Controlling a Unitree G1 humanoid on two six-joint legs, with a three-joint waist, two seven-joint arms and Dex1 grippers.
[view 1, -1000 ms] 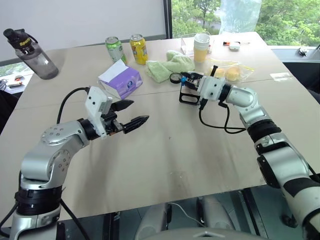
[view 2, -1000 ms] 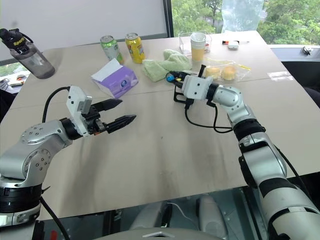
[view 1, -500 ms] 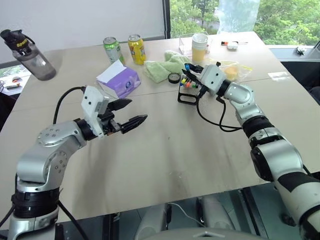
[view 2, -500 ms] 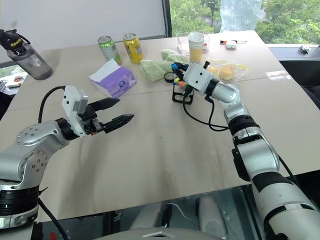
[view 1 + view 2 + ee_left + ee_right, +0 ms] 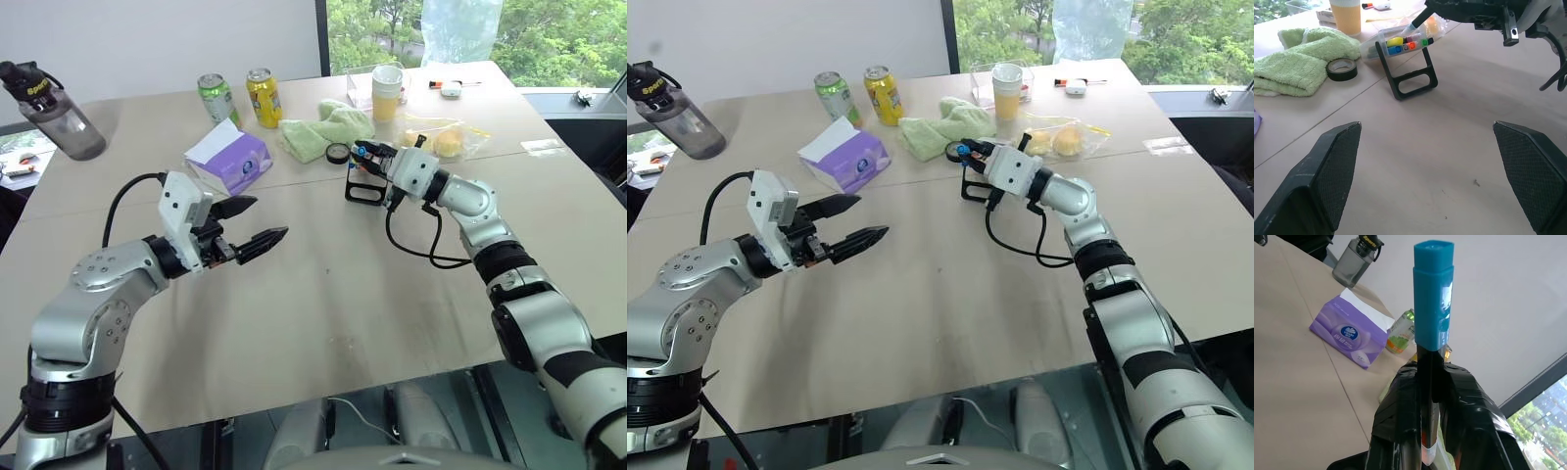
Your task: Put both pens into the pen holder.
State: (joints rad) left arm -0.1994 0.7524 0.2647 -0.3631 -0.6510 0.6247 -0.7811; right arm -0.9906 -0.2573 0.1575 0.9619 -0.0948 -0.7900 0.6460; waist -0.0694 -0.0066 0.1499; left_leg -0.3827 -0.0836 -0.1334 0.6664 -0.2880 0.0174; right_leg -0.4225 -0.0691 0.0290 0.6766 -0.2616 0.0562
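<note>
A thin black pen with a light-blue end [image 5: 1433, 293] stands between my right gripper's fingers [image 5: 1400, 421], which are shut on it. That right gripper [image 5: 380, 162] hangs just over the pen holder [image 5: 361, 189], a small black stand with a loop base beyond the table's middle. In the left wrist view the pen [image 5: 1411, 29] slants down into the pen holder [image 5: 1406, 66] among colourful marker caps. The other pen is out of view. My left gripper [image 5: 271, 216] hovers open and empty above the table, well to the left of the holder, pointing toward it.
Behind the holder lie a black tape roll [image 5: 339, 153] and a green towel [image 5: 323, 132]. A purple tissue box [image 5: 230, 162], two cans [image 5: 263, 95], a bottle [image 5: 54, 108], a cup [image 5: 389, 90] and a bag of buns [image 5: 446, 142] stand further back.
My right wrist has rolled a little with the pen and settled slightly lower over the holder. The left gripper stays where it was, still open. The camera has shifted slightly.
</note>
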